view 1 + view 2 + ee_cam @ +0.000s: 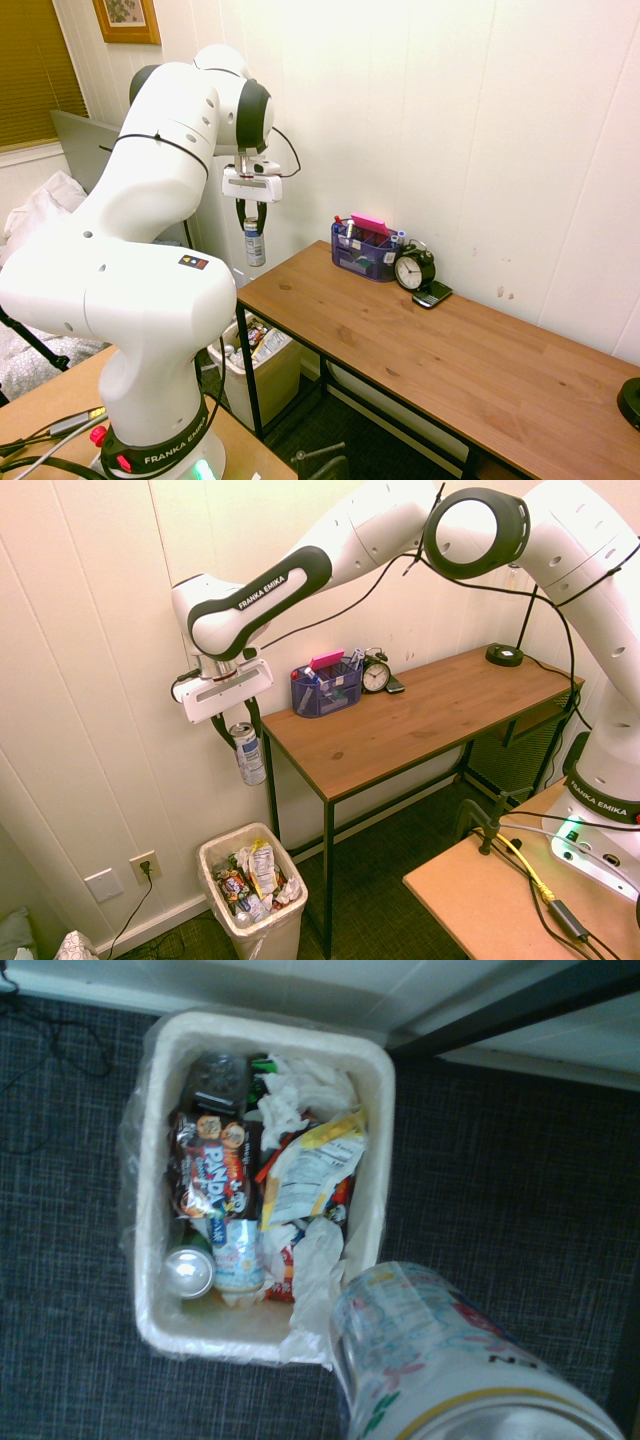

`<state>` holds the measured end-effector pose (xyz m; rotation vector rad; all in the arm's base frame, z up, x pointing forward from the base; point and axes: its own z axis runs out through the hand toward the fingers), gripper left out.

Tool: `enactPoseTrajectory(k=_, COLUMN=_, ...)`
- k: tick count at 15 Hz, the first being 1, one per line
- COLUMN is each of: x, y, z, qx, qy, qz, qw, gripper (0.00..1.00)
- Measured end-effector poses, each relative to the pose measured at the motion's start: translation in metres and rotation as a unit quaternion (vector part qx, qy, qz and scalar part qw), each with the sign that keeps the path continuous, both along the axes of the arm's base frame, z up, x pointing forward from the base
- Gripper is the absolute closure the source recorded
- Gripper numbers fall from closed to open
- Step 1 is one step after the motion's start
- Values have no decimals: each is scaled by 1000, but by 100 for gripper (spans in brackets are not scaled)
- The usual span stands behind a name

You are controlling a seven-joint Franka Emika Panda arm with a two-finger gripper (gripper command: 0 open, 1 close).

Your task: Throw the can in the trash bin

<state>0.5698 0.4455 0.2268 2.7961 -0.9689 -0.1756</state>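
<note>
- In the second exterior view, from left to right: starts with a blank wall plate (103,884) and, just beside it, a power outlet (145,867) with a black plug in it.
- Next, brings in the tool (240,727), pointing down and closed around the upper part of a drink can, with one finger on either side.
- Holds the tall, slim drink can (250,756) in the air, slightly tilted, silver top up, with blue and white print on its side; hangs high over the trash bin area, well apart from the contents below.
- Below, shows the beige-white trash bin (275,946) on the dark floor (500,1210), lined with a clear bag (130,1175) folded over the rim.
- Contains a Panda snack pack (212,1168), another drink can (190,1272), a yellow and white wrapper (312,1175), a clear plastic container (217,1084) and crumpled white tissue (310,1090).
- Further right, carries on the wooden surface (400,729) a translucent purple organizer (325,692) with markers and a bright pink item (326,660) in it.
- Beside that, has a black twin-bell alarm clock (375,675), upright, with a dark phone (395,685) lying close by.
- Toward the far end of the surface, bears a round black lamp base (504,656).
</note>
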Motion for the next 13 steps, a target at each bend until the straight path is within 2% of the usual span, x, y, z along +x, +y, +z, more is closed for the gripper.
enactPoseTrajectory(k=9, x=-7, y=9, z=2, qx=-1, qy=10, qz=17, qw=1000, gripper=0)
enactPoseTrajectory(k=13, x=10, y=-29, z=45, qx=6, qy=-14, qz=-6, qw=1000, gripper=0)
